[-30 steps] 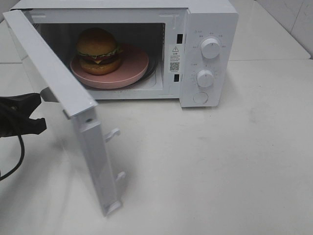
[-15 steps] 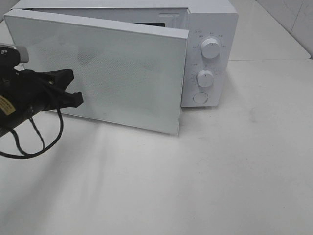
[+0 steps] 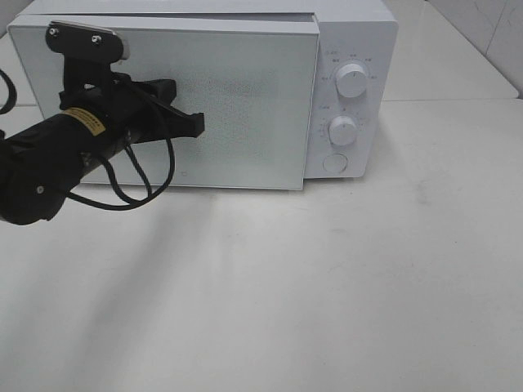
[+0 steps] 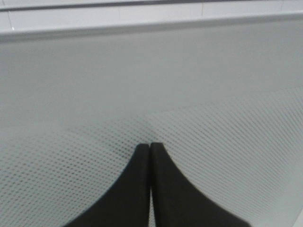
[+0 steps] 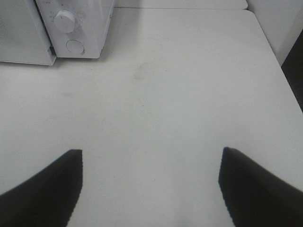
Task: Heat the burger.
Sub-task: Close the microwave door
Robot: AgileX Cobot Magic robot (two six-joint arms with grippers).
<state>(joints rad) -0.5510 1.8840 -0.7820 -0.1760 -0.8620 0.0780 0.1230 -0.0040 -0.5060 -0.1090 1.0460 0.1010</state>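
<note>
**Burger out of sight behind the white microwave (image 3: 351, 49) door (image 3: 245, 106)**

The burger shows in none of the views. The door lies across the whole front of the oven cavity, and its dotted screen lets nothing inside be made out. Whether the door is fully latched cannot be told.

Nearest the high camera is the bare white table (image 3: 327, 286). The right gripper (image 5: 151, 152) appears only in its own wrist view. It hangs above the table, well apart from the microwave, with its jaws spread wide and nothing between them.

Further in, on the left, the black left arm reaches toward the oven with a black cable (image 3: 139, 192) looping below it. The left gripper (image 3: 196, 124) has its two fingers pressed flat together, gripping nothing. In the wrist view the joined tips (image 4: 150, 147) sit right at the mesh of the door, about midway across it. Whether they actually touch the panel cannot be told.

Beyond them, to the right of the door, the control panel carries an upper dial (image 3: 351, 79), a lower dial (image 3: 342, 131) and a round button (image 3: 335, 163) beneath.
</note>
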